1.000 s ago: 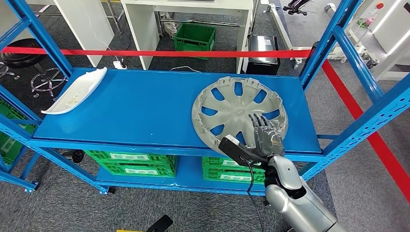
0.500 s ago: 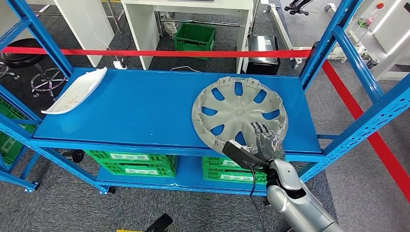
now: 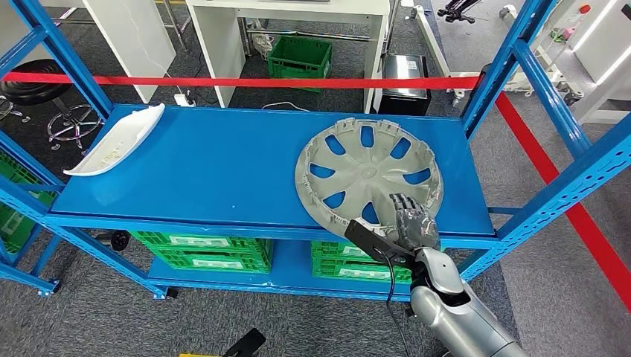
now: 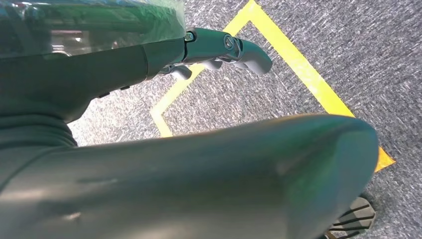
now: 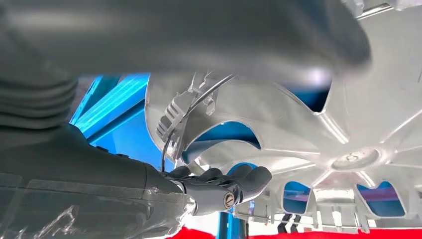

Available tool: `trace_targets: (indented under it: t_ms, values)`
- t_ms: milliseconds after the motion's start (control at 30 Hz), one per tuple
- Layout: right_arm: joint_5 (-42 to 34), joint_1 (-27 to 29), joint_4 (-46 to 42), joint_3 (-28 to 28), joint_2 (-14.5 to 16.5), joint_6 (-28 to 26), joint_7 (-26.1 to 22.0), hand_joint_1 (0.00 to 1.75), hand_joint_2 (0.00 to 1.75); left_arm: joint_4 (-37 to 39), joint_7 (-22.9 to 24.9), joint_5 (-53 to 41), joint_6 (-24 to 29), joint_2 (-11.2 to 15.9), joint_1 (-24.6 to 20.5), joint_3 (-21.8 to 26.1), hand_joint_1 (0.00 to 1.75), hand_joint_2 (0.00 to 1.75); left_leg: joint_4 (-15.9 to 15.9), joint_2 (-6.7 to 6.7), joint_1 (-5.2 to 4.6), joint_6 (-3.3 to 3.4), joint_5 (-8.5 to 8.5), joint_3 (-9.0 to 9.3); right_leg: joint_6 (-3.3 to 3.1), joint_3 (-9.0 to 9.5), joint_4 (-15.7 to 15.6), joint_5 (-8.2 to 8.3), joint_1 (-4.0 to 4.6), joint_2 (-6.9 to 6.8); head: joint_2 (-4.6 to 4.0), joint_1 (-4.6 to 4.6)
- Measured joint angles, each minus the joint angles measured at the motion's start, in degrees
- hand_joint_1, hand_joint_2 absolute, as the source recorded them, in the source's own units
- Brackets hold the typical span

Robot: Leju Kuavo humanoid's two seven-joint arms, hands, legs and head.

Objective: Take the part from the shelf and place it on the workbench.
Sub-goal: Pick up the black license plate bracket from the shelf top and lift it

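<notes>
A silver wheel cover (image 3: 368,172) with cut-out spokes lies flat on the right half of the blue shelf board (image 3: 223,171). My right hand (image 3: 408,220) sits over the cover's near rim, fingers curled over it. In the right wrist view the cover lies beyond the thick thumb (image 5: 199,30) and the darker fingers (image 5: 224,186), with a wide gap between the two, so nothing is gripped. My left hand (image 4: 224,47) hangs over the grey floor, fingers loosely bent and holding nothing.
A white curved trim part (image 3: 119,139) lies at the shelf's far left corner. Blue uprights (image 3: 513,56) frame the shelf on both sides. Green crates (image 3: 201,253) fill the level below. Red tape (image 3: 223,80) runs behind the shelf, and yellow floor tape (image 4: 298,64) lies under the left hand.
My right hand has drawn back across the wheel cover from the spokes to its near rim. The cover has not moved.
</notes>
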Motion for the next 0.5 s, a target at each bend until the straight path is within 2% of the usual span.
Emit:
trace_targets:
  t_ms: [500]
  values:
    - [-1.40,-0.46,1.03,0.00,0.13,1.04,0.24,0.00,1.75,-0.01,-0.10,-0.65,0.01,0.00,-0.02,1.00,0.00,0.00,0.00,0.00,-0.01,0.00,0.00,0.22,0.00,0.22,0.00,0.00,-0.01,0.00,0.00,0.01]
